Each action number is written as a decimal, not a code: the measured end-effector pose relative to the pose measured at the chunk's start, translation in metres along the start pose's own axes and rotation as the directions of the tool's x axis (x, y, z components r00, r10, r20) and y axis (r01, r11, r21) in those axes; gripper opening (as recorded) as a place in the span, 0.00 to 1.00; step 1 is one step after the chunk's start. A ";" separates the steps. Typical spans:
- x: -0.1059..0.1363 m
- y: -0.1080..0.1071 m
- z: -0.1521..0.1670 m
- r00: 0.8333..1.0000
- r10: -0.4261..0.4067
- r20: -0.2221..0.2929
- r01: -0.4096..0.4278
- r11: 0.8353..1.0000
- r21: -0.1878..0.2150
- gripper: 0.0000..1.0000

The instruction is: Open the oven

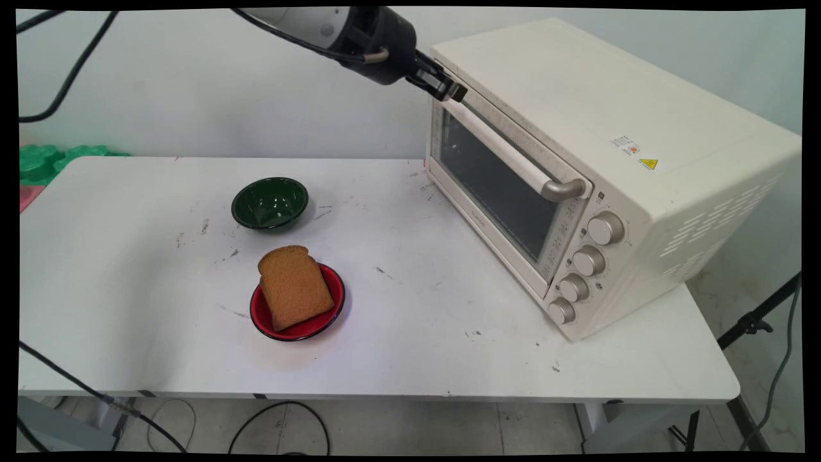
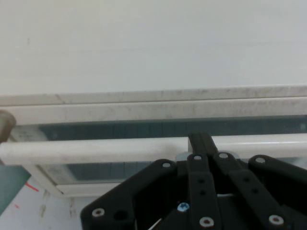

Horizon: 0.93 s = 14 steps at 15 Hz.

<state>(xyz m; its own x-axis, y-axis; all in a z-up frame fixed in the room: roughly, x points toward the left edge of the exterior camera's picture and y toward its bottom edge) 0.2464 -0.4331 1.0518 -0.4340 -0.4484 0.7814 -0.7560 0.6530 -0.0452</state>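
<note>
From above, the gripper [image 1: 442, 85] sits at the far end of the toaster oven [image 1: 609, 167] door handle [image 1: 507, 154]. Hand view: fingers [image 2: 201, 143] pinched together over the handle [image 2: 96, 151]; door closed.

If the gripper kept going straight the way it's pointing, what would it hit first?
The gripper is already at the toaster oven's door handle, near its far end. Pushing on, it would probably press against the door's top edge, though depth is unclear.
</note>
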 end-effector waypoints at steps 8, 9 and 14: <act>0.010 0.002 0.030 0.998 0.054 0.030 -0.055 0.998 0.023 0.00; 0.010 0.002 0.034 0.998 0.056 0.034 -0.057 0.998 0.025 0.00; 0.012 0.004 0.051 0.997 0.057 0.054 -0.059 0.998 0.035 0.00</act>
<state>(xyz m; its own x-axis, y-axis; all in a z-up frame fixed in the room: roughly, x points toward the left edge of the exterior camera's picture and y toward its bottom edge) 0.2131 -0.4671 1.0296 -0.5025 -0.4425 0.7427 -0.7457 0.6565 -0.1134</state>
